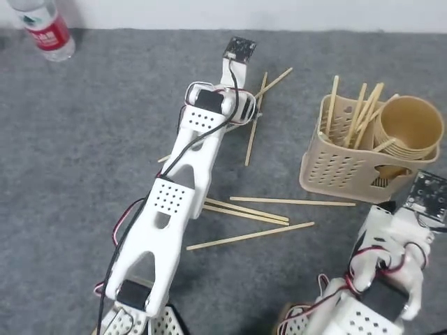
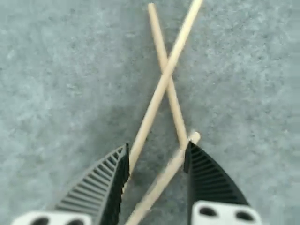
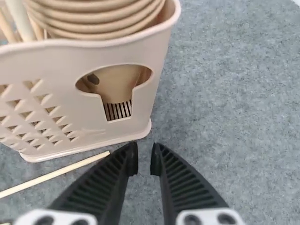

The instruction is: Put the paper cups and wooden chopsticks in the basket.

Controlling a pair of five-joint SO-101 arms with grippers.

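My left gripper (image 2: 157,161) hangs open just above the grey carpet, its two black fingers on either side of crossed wooden chopsticks (image 2: 164,84). A third chopstick (image 2: 161,180) lies against one finger. From above, the left arm (image 1: 202,118) stretches out to these chopsticks (image 1: 255,115) at the far middle. The beige basket (image 1: 335,171) at the right holds a stack of paper cups (image 1: 411,125) and several upright chopsticks (image 1: 357,112). My right gripper (image 3: 144,159) is shut and empty, raised beside the basket wall (image 3: 61,70), with the cups (image 3: 93,18) above.
Three more loose chopsticks (image 1: 248,222) lie on the carpet between the left arm and the basket, and one (image 1: 293,202) lies along the basket's foot, also seen as a chopstick (image 3: 51,176) near my right gripper. A plastic bottle (image 1: 45,28) lies at the far left.
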